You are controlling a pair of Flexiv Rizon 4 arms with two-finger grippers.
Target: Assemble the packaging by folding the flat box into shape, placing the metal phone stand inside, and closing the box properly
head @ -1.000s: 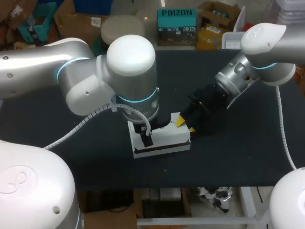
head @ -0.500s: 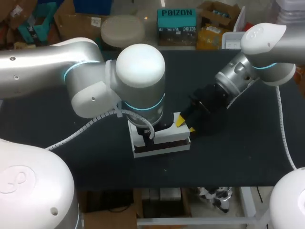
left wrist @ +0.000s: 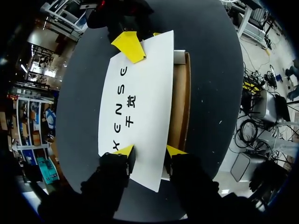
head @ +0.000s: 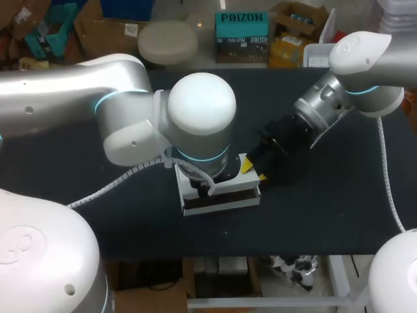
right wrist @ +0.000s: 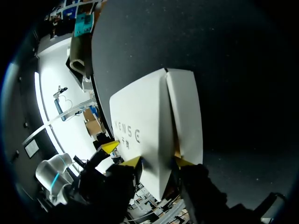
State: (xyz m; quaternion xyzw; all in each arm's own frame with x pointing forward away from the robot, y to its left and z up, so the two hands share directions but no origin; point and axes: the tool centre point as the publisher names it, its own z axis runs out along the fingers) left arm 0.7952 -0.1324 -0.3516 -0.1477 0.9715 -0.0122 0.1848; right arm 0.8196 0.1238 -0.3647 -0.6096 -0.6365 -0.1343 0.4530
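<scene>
The white box (head: 225, 193) lies in the middle of the table, its printed lid (left wrist: 140, 93) lying slightly askew so that a brown inner wall (left wrist: 180, 102) shows along one side. My left gripper (left wrist: 149, 151) hangs over the box's left end, one yellow tip on the lid and the other beside the brown wall. My right gripper (right wrist: 159, 162) has the box's right end (right wrist: 154, 116) wedged between both fingers. Its yellow tips (head: 247, 165) show at the box's far right corner in the head view. I see no phone stand.
The black table (head: 313, 208) has bare surface around the box on all sides. My left arm's big wrist (head: 199, 124) hangs over the box's back left part and hides it from above.
My left arm has shifted to the right over the box, and its fingers have drawn closer together. The right arm and the box's base have stayed put, but the lid has moved back, widening the open gap along the front.
</scene>
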